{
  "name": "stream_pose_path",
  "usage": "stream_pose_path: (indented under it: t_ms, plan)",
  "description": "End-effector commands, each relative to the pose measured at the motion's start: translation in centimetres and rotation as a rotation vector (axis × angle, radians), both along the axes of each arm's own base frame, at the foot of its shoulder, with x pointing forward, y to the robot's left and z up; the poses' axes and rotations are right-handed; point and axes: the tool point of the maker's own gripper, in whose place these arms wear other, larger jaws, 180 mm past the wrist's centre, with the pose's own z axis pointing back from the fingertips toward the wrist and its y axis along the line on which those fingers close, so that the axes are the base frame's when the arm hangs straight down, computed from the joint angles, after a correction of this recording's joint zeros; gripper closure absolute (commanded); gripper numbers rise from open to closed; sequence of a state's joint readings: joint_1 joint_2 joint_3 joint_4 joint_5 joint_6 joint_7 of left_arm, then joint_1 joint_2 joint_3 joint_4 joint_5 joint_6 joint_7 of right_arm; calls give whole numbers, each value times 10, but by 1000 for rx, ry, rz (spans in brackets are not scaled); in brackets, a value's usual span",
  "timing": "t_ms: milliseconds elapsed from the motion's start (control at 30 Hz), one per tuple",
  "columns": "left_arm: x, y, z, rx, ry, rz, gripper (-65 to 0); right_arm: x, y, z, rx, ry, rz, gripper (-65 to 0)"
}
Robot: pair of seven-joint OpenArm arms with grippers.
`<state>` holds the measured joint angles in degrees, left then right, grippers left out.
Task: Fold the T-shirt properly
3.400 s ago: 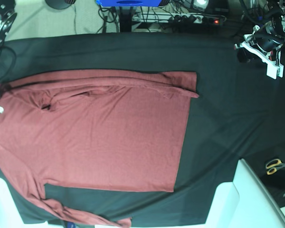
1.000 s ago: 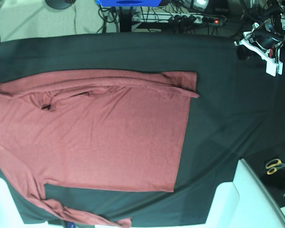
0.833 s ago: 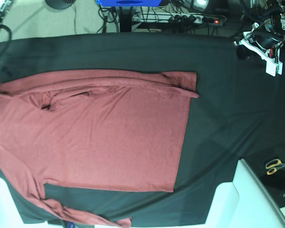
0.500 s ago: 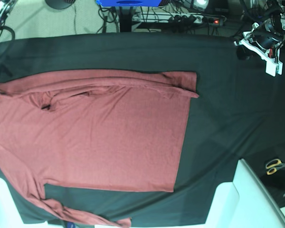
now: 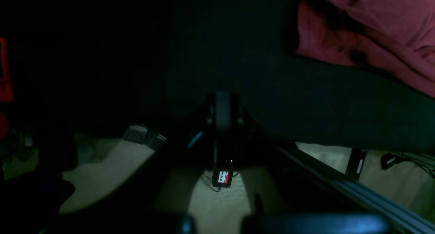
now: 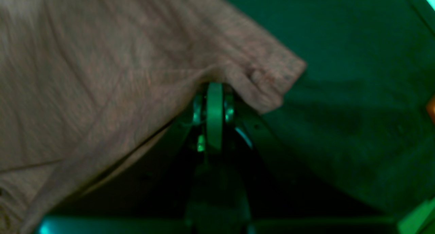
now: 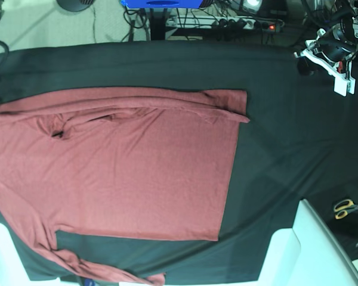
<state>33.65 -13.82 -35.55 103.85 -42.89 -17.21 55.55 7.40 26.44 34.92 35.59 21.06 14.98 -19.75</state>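
Lying flat on the black-covered table, the T-shirt spreads across the left and middle of the base view, its hem edge running down near the table's centre and one long sleeve trailing along the near left edge toward the bottom of the view. Its far edge is folded over in a long narrow band, with a small flap sticking out at the hem corner.

In the right wrist view the right gripper has its jaws closed together, and a corner of the shirt fabric drapes over and around its tip; whether cloth is actually pinched between the jaws cannot be told from there. Dark table covering fills the space to the side of that corner.

Well apart from the cloth, the left gripper sits at the far right corner of the table, closed on nothing. Its own wrist view shows the shirt only at the upper right, across a stretch of bare black covering.

A pair of yellow-handled scissors lies at the right edge, near a white panel. Cables and a power strip lie beyond the far edge of the table.
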Motion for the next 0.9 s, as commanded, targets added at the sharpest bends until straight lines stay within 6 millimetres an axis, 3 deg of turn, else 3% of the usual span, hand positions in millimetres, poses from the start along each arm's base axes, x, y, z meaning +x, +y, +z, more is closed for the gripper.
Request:
stream_pose_path:
  t_ms: [0,167,233,267,333,400,567,700,800,867]
  plan:
    - [4,3,7,11,-24,-11,0,13,-11,15,-35,-37,10,-5]
    - [-5,4,5,13,-3,-11,0,21,-16,30,-62,-90,5,-3]
    - [-7,4,4,14,3,-12,0,9,-24,42,-101,-119,-10,-8]
    - [-9,5,3,17,8,-13,-20,7,-19,46,-112,-146,-10,-8]
    - [-16,3,1,16,23,-28,-158,5,-15,66,-166,-199,5,-9]
    - [-18,-5,2,7,13,-88,-299,-7,3,81,-219,-226,51,-24]
    - [-28,-18,-16,-52,5,-204,-555,-33,69,101,-236,-290,144,-195]
    - [-15,-36,-27,-142,-117,-180,-629,-41,115,95,-98,-330,211,-360]
    - [-4,-48,-33,-196,-159,-136,-622,-56,109,88,76,-364,127,-506]
    - [4,-56,-36,-225,-177,-117,-617,-65,84,89,160,-437,7,-563]
